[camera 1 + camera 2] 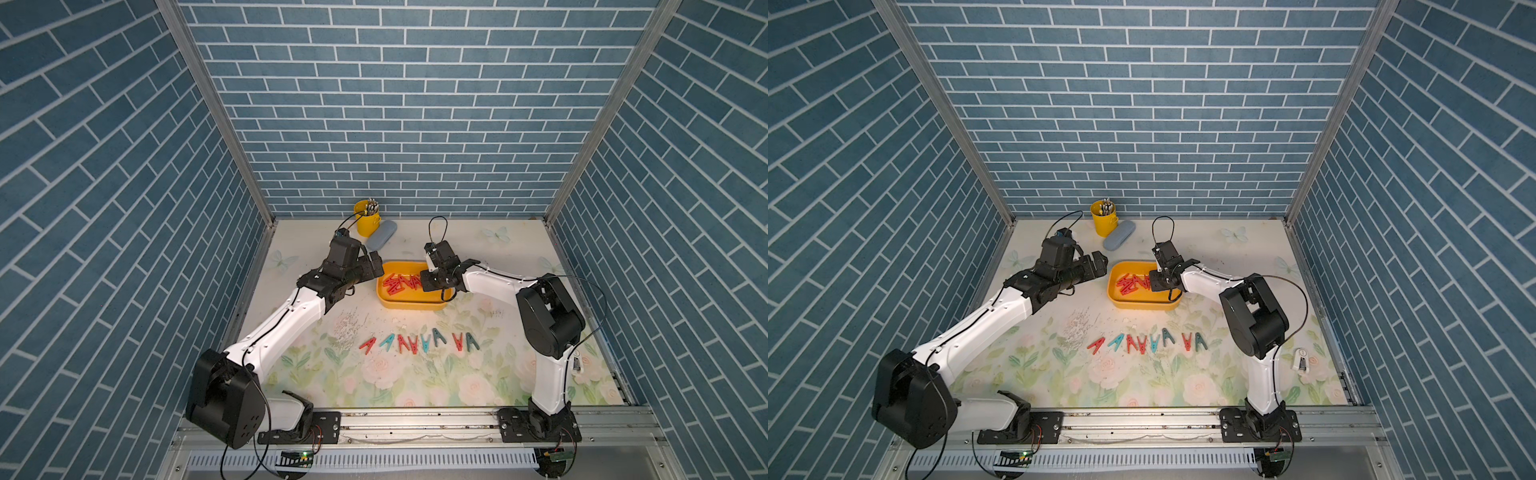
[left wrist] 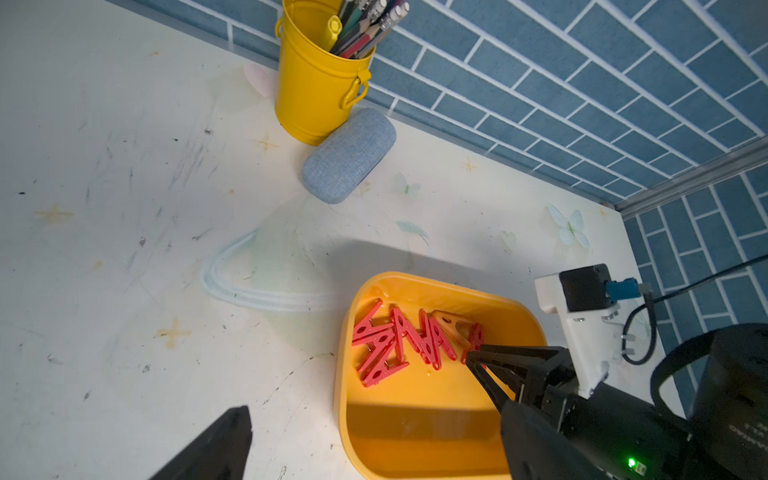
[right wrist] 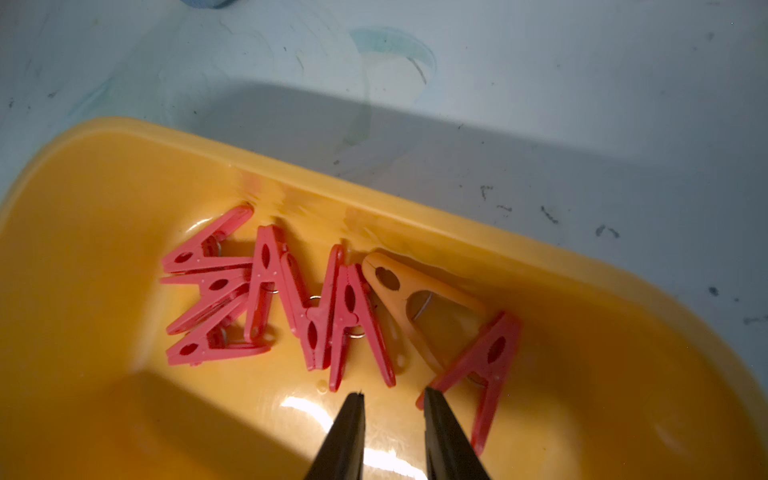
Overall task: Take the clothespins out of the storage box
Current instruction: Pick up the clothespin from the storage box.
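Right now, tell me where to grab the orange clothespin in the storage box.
Take the orange clothespin by its narrow nose end, coming straight down with the right gripper, closing across its width. It lies flat in the storage box; a red clothespin overlaps its splayed leg ends, while the nose looks freer, though the wall is close.

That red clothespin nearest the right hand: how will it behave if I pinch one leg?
The red clothespin looks rigid, light plastic: should lift easily. Its glossy leg may pivot in the right hand. It overlaps the orange clothespin, possibly nudging it.
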Robot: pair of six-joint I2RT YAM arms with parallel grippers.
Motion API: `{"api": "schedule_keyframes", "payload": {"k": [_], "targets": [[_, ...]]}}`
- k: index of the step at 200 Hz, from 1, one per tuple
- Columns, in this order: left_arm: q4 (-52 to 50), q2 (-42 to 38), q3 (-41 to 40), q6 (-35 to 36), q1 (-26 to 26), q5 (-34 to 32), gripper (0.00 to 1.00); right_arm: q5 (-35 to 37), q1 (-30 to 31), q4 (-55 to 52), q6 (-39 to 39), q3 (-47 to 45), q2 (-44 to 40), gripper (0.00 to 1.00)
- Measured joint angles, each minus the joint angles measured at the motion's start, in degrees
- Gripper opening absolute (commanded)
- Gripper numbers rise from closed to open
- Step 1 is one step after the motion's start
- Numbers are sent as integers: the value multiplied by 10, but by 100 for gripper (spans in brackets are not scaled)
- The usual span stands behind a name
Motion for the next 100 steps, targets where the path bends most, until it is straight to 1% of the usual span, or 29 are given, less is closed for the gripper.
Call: {"api": "schedule_keyframes", "payload": {"k": [10,49,86,100], "targets": [[7,-1,-5,-7,6,0,100,-2,0,-2,-3,2,5,25],[19,-2,-8,-26,24,12,100,-12,0,-8,-10,19,30,27],[21,-2,-8,-30,26,26,100,-15,0,-11,-18,33,44,27],[21,-2,-8,-30,26,29,100,-15,0,-12,-19,40,50,23]]}}
